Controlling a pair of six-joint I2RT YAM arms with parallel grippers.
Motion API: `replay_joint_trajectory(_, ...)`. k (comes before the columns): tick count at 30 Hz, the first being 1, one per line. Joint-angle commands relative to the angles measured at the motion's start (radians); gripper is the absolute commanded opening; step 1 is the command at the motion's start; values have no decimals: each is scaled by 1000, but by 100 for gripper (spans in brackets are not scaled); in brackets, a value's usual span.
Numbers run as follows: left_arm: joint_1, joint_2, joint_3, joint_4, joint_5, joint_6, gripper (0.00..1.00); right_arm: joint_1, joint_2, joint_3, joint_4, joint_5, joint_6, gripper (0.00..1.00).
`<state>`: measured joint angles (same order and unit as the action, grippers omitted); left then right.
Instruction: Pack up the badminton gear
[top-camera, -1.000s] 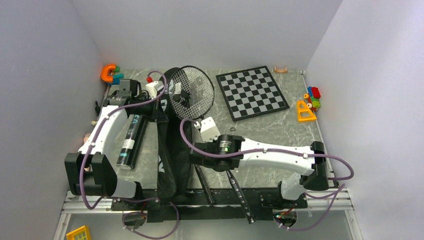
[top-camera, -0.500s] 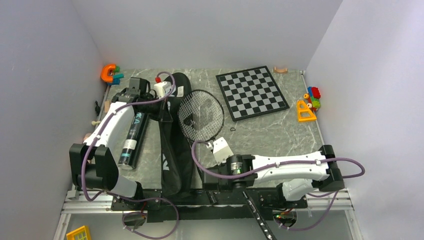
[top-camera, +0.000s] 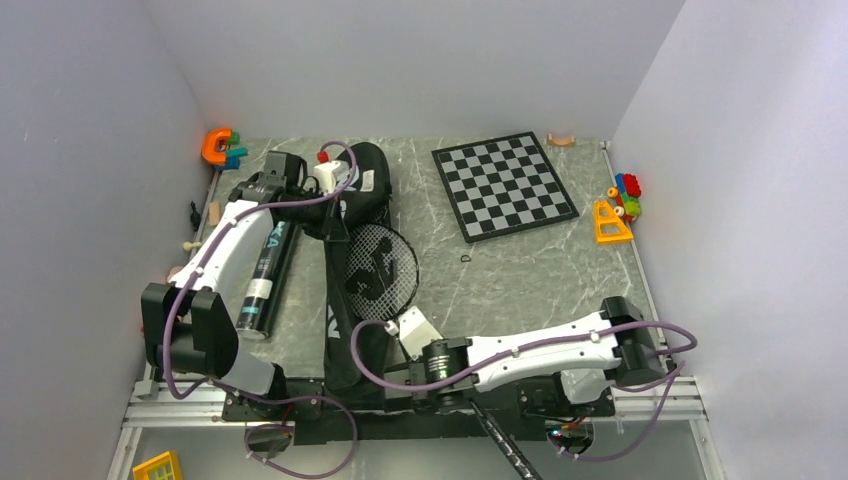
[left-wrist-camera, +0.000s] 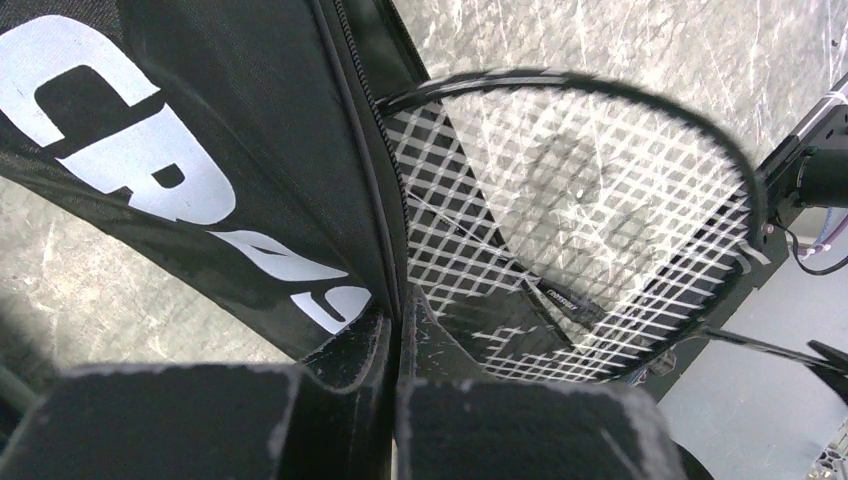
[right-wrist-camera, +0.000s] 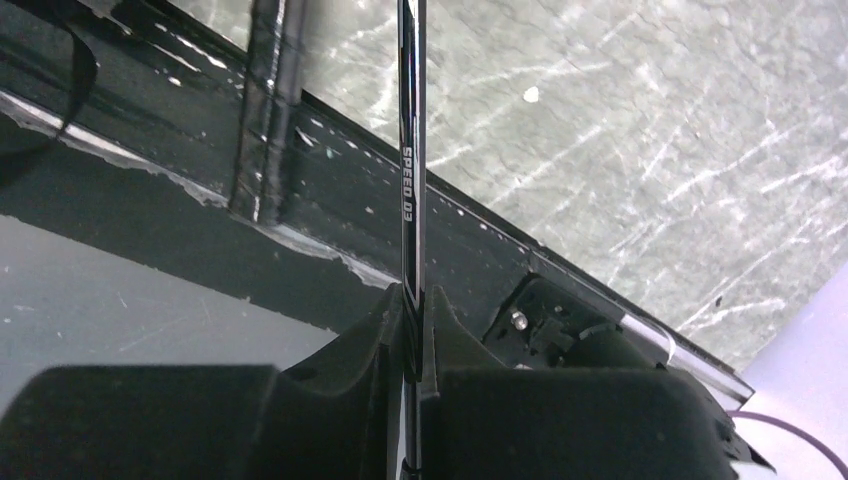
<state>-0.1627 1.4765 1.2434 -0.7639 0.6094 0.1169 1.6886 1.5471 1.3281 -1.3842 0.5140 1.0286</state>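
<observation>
Right hand (right-wrist-camera: 412, 300) clamps the racket (top-camera: 380, 272) shaft; left hand (left-wrist-camera: 393, 325) pinches the bag (left-wrist-camera: 200, 150) edge. Hold mouth up, feed head straight in, clear of zipper.

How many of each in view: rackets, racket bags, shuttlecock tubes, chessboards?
racket: 2
racket bag: 1
shuttlecock tube: 1
chessboard: 1
total: 5
</observation>
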Motion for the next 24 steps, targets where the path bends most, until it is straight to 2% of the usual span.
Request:
replay_joint_trajectory(1, -10, -46, 30, 19, 30, 23, 0, -52, 52, 26, 139, 8, -125, 0)
replay_joint_trajectory(11, -49, -82, -3, 43, 60, 54, 0, -252, 43, -1, 450, -82, -341, 0)
replay_joint_trajectory(24, -116, -110, -43, 69, 129, 142, 0, -408, 68, -64, 732, -161, -406, 0)
